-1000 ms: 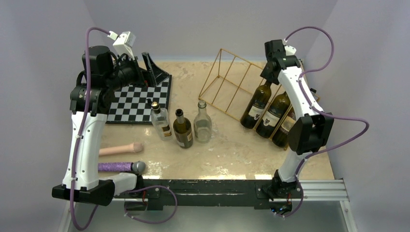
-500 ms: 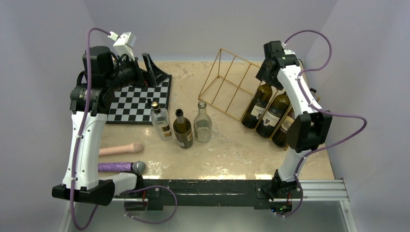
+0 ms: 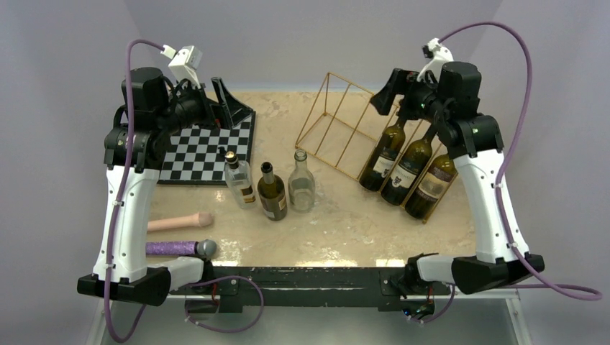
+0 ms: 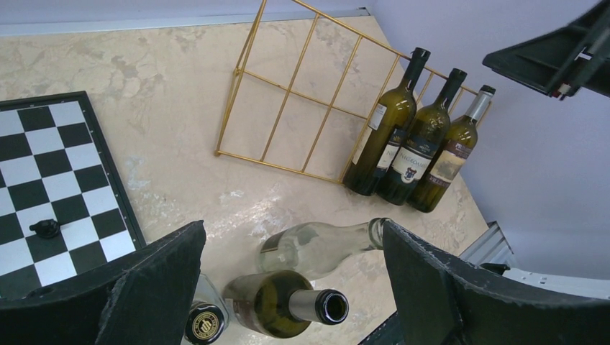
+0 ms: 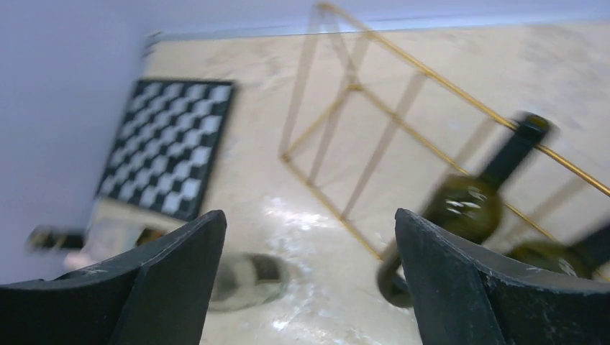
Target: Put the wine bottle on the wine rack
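Note:
The gold wire wine rack [image 3: 338,115] stands at the back of the table. Three dark wine bottles [image 3: 407,169] lie side by side in its right slots, necks pointing away from me, also in the left wrist view [image 4: 421,147]. A dark green wine bottle [image 3: 272,192] stands upright mid-table. My right gripper [image 3: 386,92] hangs open above the necks of the racked bottles, holding nothing; its view is blurred and shows the rack [image 5: 374,122] below. My left gripper [image 3: 224,100] is open over the far end of the checkered board, with nothing between its fingers [image 4: 144,287].
A clear bottle [image 3: 301,183] and a small gold-capped bottle [image 3: 239,180] flank the green one. The checkered board [image 3: 208,147] lies at the left with a small black piece [image 4: 45,228] on it. A pink rod [image 3: 180,223] and a purple-handled microphone [image 3: 180,249] lie near the left arm's base.
My right gripper has opened and pulled up above the rack, its arm swinging out to the right. The third bottle now lies uncovered in the rack. The left arm has not moved.

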`<control>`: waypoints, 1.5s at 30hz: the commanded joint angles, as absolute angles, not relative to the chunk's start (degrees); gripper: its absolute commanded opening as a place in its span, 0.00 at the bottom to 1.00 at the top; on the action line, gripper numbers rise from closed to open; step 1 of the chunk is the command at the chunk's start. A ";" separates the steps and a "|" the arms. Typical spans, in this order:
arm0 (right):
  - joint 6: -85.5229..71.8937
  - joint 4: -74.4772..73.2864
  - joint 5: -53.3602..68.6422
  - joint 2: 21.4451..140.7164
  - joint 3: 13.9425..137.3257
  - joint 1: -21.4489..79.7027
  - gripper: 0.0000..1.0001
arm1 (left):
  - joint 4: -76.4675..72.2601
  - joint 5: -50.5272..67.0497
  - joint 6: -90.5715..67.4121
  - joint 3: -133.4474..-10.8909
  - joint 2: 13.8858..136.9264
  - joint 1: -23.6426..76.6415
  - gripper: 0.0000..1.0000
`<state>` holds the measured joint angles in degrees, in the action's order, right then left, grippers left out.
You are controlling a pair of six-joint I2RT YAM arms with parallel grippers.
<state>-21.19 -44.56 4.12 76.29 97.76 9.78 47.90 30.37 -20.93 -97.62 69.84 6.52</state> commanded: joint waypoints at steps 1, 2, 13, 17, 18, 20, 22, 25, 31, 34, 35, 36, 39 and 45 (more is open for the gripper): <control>-7.38 -39.14 36.18 74.46 96.88 15.48 0.93 | 42.49 35.12 -23.96 -99.36 69.56 6.77 0.97; -4.66 -40.61 37.89 74.30 97.35 18.13 0.94 | 42.26 35.45 -24.25 -99.27 69.68 6.77 0.97; 0.68 -29.88 34.86 71.86 87.94 37.03 0.96 | 41.91 34.89 -25.59 -95.25 66.65 6.77 0.97; -1.34 -19.70 26.14 69.58 79.39 40.73 0.94 | 42.05 34.29 -25.73 -93.94 65.68 6.77 0.97; -2.51 -16.20 24.74 68.84 76.83 41.12 0.94 | 42.05 34.16 -25.79 -93.77 65.58 6.77 0.97; -4.43 -10.18 22.65 67.97 72.45 41.56 0.93 | 42.25 33.98 -25.80 -93.47 65.29 6.77 0.97; -5.24 -7.50 20.75 68.26 70.44 41.78 0.92 | 42.63 33.64 -25.69 -93.36 65.19 6.77 0.97; -5.92 -5.20 18.16 69.12 69.13 42.00 0.90 | 43.30 33.19 -25.34 -93.21 65.09 6.77 0.97; -6.81 -2.28 14.90 71.81 67.71 42.51 0.82 | 43.96 33.12 -24.69 -92.52 64.95 6.77 0.97; -7.52 -2.12 13.15 73.41 67.36 42.62 0.73 | 44.48 32.84 -24.08 -92.41 65.08 6.77 0.97; -7.66 -1.81 13.34 73.81 67.08 42.67 0.72 | 44.68 32.80 -23.86 -92.46 65.12 6.77 0.97; -7.92 -1.55 13.66 74.09 66.66 42.71 0.71 | 44.87 32.64 -23.62 -92.53 65.07 6.77 0.97; -8.26 -1.23 13.73 74.91 65.83 43.12 0.68 | 45.31 32.36 -23.01 -92.55 65.15 6.77 0.97; -8.83 -0.95 13.40 75.72 63.85 44.04 0.72 | 46.19 32.34 -22.12 -92.80 65.56 6.77 0.97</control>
